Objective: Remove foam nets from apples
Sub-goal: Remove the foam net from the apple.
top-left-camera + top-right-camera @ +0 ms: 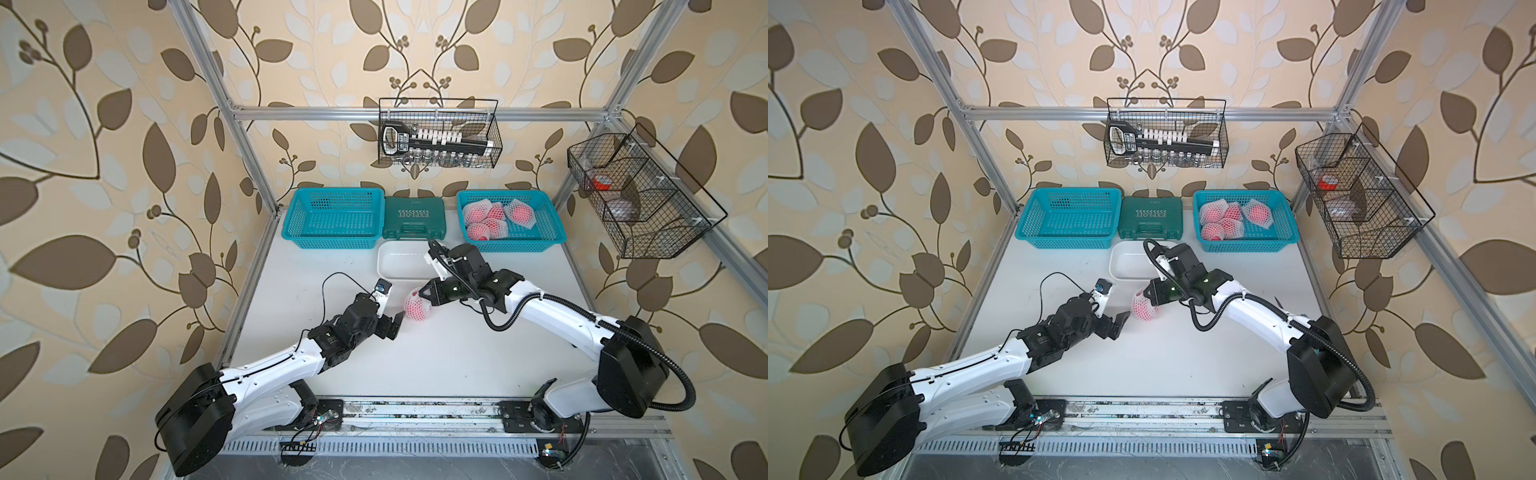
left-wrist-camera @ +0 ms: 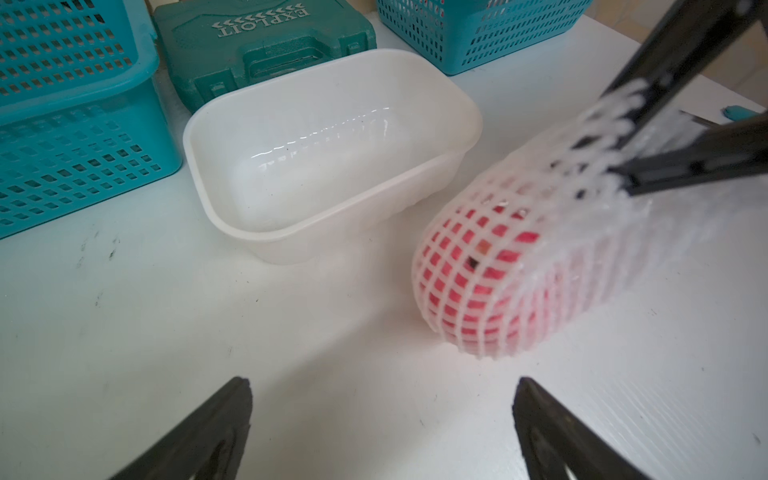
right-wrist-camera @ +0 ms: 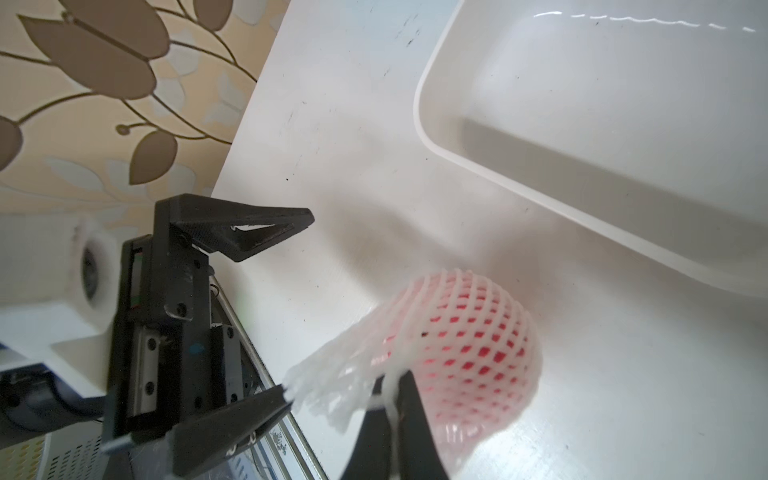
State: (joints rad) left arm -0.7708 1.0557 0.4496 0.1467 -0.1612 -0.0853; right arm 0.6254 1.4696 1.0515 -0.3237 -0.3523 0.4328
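Step in hand: stripping the first apple [image 2: 465,286], judging by the rest of the scene.
Right end effector [image 1: 424,294]: jaws together, pinching the loose tail of the foam net [image 2: 540,249], which is stretched up from the fruit.
Left end effector [image 2: 382,388]: jaws wide apart, holding nothing, just beside the netted apple on its near-left side.
Task's thing: this apple, wrapped, seems to rest mid-table, near the white tub [image 1: 401,262].
Other fruit: the netted apples [image 1: 517,214] lie heaped in the blue basket [image 1: 519,246] at the far-right corner of the table [image 1: 374,365].
Risk, slip: the pinch is on thin foam strands only, so a hard pull may tear them or draw them out of the jaws.
Risk, lift: with nothing pinning the fruit, pulling may carry the apple up with the net, then drop it to roll toward a table edge.
Risk, bad clamp: if the left jaws close over mesh as well as fruit, the sleeve may bind rather than slide.
Risk, contact: the two end effectors are close and the tub is near; a sweep could knock either.
Count, apples: six, five in the basket as far as I can tell, one out.
Count, foam nets: six, all on fruit.
Count, blue baskets: two; the empty basket [image 1: 332,243] sits at the far-left.
Count, tubs: one.
Count, green tool case [image 1: 413,218]: one, between the baskets.
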